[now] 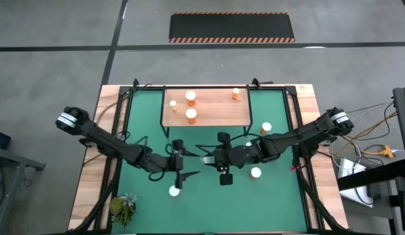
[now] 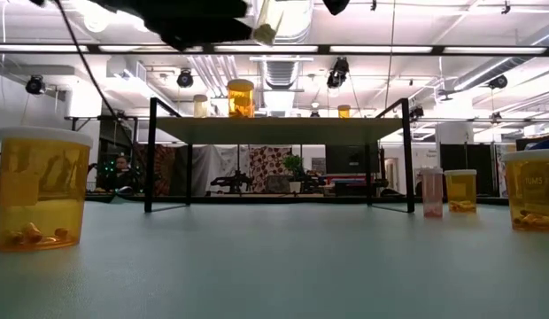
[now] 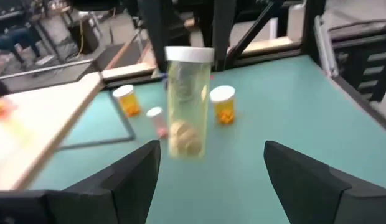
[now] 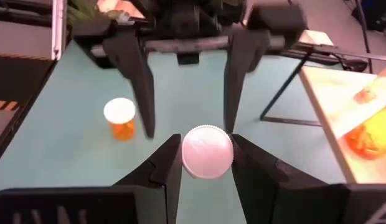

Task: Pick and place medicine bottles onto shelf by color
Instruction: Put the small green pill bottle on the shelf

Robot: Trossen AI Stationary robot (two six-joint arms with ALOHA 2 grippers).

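Note:
My right gripper [image 4: 207, 163] is shut on a pale yellow medicine bottle with a white cap [image 3: 188, 102], high above the green mat near the table's middle [image 1: 207, 158]. My left gripper [image 3: 211, 155] is open and faces that bottle from the table's left, its fingers a little short of it and touching nothing. The shelf [image 1: 219, 117] stands at the far side with three orange bottles standing on its board [image 1: 190, 98] [image 1: 191, 115] [image 1: 236, 93]. Other orange bottles stand upright on the mat [image 1: 266, 128] [image 1: 255, 173] [image 1: 174, 191]. My right gripper pinches the bottle at its white cap [image 4: 188, 152], one finger on each side of the cap's rim. The fingers [image 4: 168, 165] come from the table's right, slanting a little downward. The bottle hangs upright below the cap, lifted clear of the mat.
A small green plant [image 1: 124, 207] sits at the near left corner. The shelf's black legs [image 2: 151, 155] stand on the mat. A small pinkish bottle [image 3: 157, 121] and two orange ones [image 3: 126, 99] [image 3: 223, 104] stand to the right of the shelf. The wooden table rim [image 1: 91, 163] borders the mat.

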